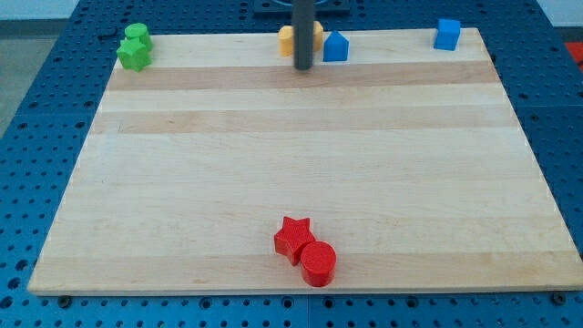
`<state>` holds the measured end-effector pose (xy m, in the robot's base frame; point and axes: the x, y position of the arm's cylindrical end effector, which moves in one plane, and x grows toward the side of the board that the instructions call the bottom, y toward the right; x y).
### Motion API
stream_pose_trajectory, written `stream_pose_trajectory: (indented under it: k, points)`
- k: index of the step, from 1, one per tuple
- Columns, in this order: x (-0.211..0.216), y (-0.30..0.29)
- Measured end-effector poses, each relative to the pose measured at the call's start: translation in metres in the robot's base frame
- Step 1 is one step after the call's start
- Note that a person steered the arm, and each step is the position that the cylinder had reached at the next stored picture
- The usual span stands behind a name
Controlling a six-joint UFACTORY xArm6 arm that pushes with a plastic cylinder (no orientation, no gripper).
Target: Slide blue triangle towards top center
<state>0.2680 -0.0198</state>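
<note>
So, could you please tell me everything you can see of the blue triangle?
The blue triangle is a small, solid-looking block of matte blue, pointed at its top with a squarer base, rather house-like from this angle. It stands flat on the wooden board near the top edge, just right of centre. My tip is close on its left, slightly nearer the view's bottom; whether they touch I cannot tell. A yellow block lies beyond the rod, and a blue cube sits apart to the right.

On the board, two blocks touch at eleven o'clock. At twelve, my tip stands before a block, the pointed block just right; a cube lies at one. At six, the star touches the cylinder.
</note>
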Motion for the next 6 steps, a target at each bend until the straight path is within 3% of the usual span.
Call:
stream_pose_trajectory:
  k: [1,5,6]
  points:
    - [-0.003,-0.003]
    - [-0.019,0.089]
    - [-0.033,0.089]
